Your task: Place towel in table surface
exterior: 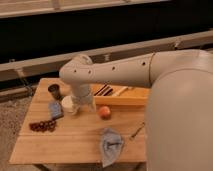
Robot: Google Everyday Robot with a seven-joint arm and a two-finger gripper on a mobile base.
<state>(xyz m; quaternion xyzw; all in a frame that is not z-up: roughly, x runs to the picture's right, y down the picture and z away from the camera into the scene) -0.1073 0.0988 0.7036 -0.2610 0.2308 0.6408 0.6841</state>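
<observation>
The towel (111, 145) lies on the counter (75, 142), in front of the fruit (104, 111). It seems to hang a bit over the edge. The hand (83, 105) is raised, just beside the fruit. I cannot tell if it is open or closed.

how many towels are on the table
1: the crumpled grey-blue cloth towel lies near the front edge of the light wooden table, right of centre. The gripper is at the table's back left, apart from it; the white arm may hide others.
</observation>
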